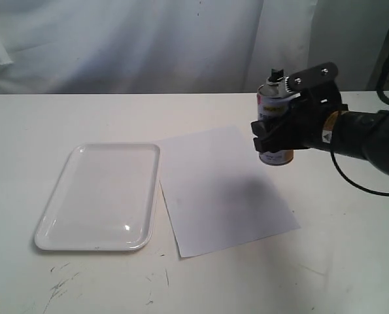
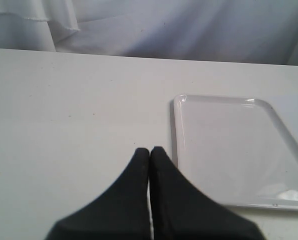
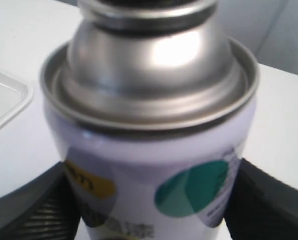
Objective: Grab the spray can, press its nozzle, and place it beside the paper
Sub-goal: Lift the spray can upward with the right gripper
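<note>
Only glossy floor showing in the tray (image 1: 96, 196), just left of the paper (image 1: 220, 190). Clamped in the right gripper (image 1: 272, 137) – the can (image 1: 272, 103), upright, off the table (image 1: 351, 248) near the paper's far right corner: silver shoulder, black nozzle (image 1: 274, 73), coloured dots. Left gripper (image 2: 150, 160) pressed shut near the tray's rim. Open tabletop right of the paper.

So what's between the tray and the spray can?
Just the paper, flat between tray and spray can; the exterior view shows it.
</note>
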